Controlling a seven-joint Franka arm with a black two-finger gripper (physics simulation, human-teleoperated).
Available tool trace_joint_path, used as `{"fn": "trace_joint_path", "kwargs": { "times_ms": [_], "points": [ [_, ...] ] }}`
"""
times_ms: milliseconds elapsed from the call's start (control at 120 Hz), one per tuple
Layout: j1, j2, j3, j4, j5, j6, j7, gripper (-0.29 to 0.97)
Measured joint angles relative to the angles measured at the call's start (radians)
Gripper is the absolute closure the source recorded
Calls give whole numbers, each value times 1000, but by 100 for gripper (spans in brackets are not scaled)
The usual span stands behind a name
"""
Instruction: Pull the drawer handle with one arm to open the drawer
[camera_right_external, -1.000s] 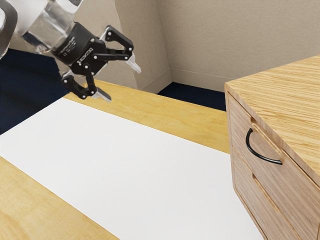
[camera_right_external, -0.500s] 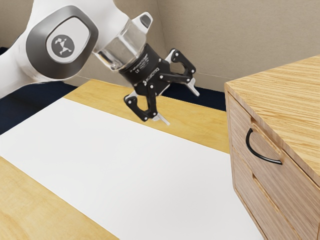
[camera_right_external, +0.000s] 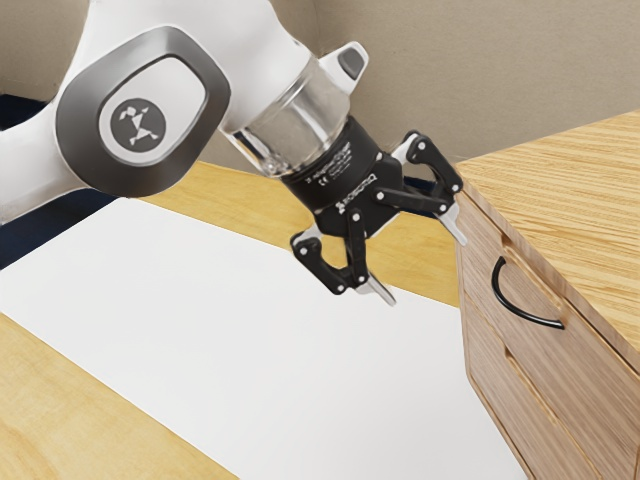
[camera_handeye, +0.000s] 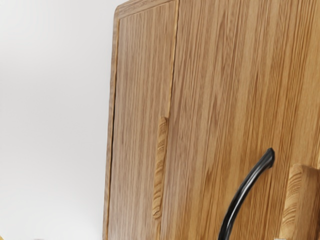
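- Wood-grain cabinet (camera_right_external: 570, 170) stands at the exterior view's right on the table (camera_right_external: 60, 420). Its upper drawer (camera_right_external: 480, 272) sits flush with the face.
- Black drawer handle (camera_right_external: 512, 309) bows out from that drawer front, untouched.
- I note the gripper (camera_right_external: 422, 266) hanging just beside the cabinet's near front edge. Its fingers are spread wide, with nothing between them, and it is short of the handle.
- White mat (camera_right_external: 230, 330) lies on the table beneath my arm.

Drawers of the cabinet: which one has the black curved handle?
The upper drawer, nearer the open gripper. Its black handle bows out from the front; the lower drawer shows only a wooden ridge.
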Motion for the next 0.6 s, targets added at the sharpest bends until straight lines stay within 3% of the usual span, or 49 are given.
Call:
{"fn": "trace_joint_path", "kwargs": {
  "times_ms": [200,383,600],
  "points": [
    [11,27,1,-4,-16,-5,-31,14],
    [8,22,-7,28,73,-25,-33,7],
    [9,26,-6,37,83,-103,-91,4]
  ]
}}
